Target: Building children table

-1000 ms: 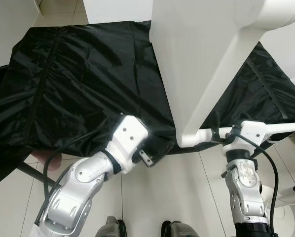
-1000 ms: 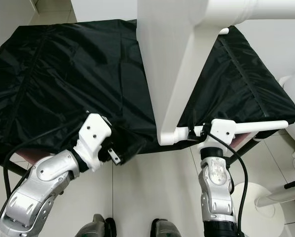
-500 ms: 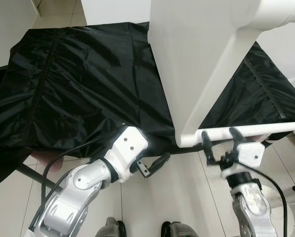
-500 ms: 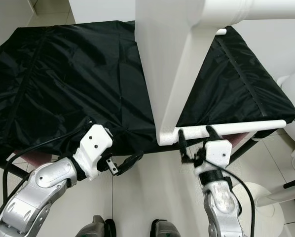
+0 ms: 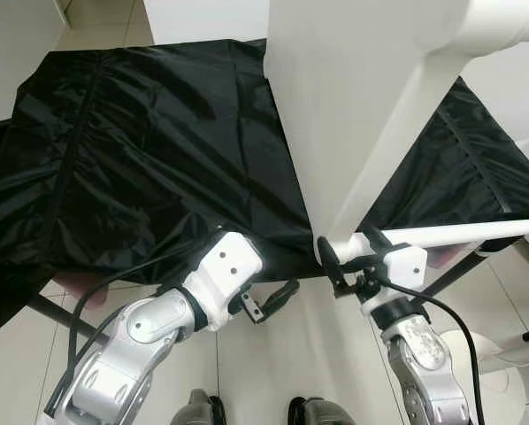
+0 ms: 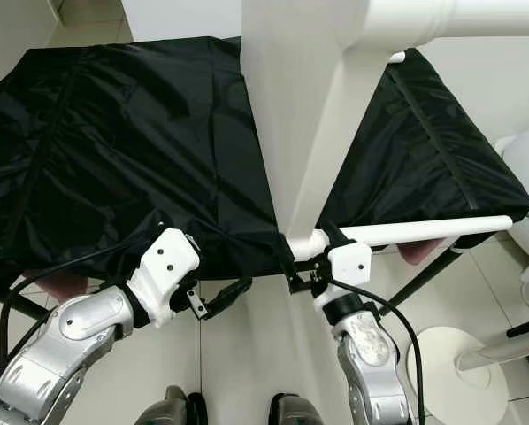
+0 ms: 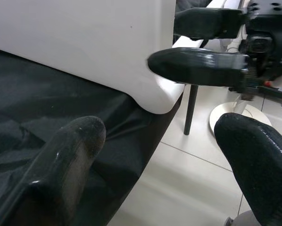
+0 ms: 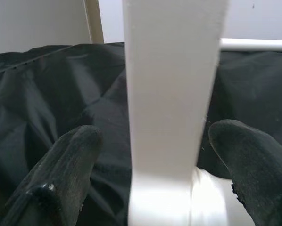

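Since a second ago we see the right gripper [image 5: 346,257] off the rod [image 5: 459,234], now spread around the white table panel's [image 5: 353,106] lower corner at centre frame. Lower left, left gripper [image 5: 278,297] open, empty, beside black cloth [image 5: 141,150].

Before me a black cloth [image 5: 149,150] covers a low table, and it hangs over the near edge. Under it I see pale floor tiles [image 5: 318,354]. Beyond the cloth stands a white wall [image 5: 203,18].
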You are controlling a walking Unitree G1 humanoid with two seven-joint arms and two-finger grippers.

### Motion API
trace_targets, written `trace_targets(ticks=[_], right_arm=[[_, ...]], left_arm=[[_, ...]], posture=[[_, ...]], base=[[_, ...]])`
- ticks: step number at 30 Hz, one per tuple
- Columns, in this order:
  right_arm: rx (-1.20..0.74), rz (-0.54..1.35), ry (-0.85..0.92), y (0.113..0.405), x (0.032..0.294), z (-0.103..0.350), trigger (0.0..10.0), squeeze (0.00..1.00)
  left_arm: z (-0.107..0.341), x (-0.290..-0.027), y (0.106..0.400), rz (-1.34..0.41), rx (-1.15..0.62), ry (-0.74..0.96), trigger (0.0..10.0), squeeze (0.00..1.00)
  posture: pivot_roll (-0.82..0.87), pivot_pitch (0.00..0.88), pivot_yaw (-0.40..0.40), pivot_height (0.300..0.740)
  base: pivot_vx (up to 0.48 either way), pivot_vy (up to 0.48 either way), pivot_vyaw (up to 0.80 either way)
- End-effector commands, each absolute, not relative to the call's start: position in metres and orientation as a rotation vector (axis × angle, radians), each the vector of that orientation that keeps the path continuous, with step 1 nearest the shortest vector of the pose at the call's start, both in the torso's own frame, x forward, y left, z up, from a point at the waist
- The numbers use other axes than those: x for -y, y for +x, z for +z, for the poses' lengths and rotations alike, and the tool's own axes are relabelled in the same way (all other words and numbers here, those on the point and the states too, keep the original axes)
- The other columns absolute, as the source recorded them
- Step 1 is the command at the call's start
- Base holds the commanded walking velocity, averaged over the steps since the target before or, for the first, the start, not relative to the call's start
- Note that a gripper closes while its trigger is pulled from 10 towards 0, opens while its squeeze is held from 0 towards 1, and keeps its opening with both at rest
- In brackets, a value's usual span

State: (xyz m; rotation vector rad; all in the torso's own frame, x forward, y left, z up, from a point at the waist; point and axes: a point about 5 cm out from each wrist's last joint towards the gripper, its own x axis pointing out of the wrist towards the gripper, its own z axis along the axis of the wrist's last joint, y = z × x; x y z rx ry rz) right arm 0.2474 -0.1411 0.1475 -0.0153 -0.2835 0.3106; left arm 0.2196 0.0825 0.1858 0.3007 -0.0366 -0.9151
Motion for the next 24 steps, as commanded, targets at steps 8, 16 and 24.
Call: trace_targets(ticks=[8, 16, 24], right_arm=[[0.267, 0.302, 0.029, 0.259, 0.127, 0.147, 10.0, 0.0], [0.295, 0.315, 0.072, 0.263, 0.119, 0.156, 0.0, 0.0], [0.346, 0.29, 0.123, 0.272, 0.113, 0.173, 0.0, 0.0]], left_arm=[[0.187, -0.082, 0.216, -0.929, 0.045, 0.304, 10.0, 0.0], [0.187, -0.083, 0.216, -0.92, 0.045, 0.306, 10.0, 0.0], [0.186, -0.084, 0.216, -0.908, 0.041, 0.303, 10.0, 0.0]], posture=[[-0.06, 0.128, 0.001, 0.74], [-0.05, 0.13, -0.002, 0.74], [-0.05, 0.131, -0.005, 0.74]], base=[[0.0, 0.0, 0.0], [0.0, 0.0, 0.0], [0.0, 0.0, 0.0]])
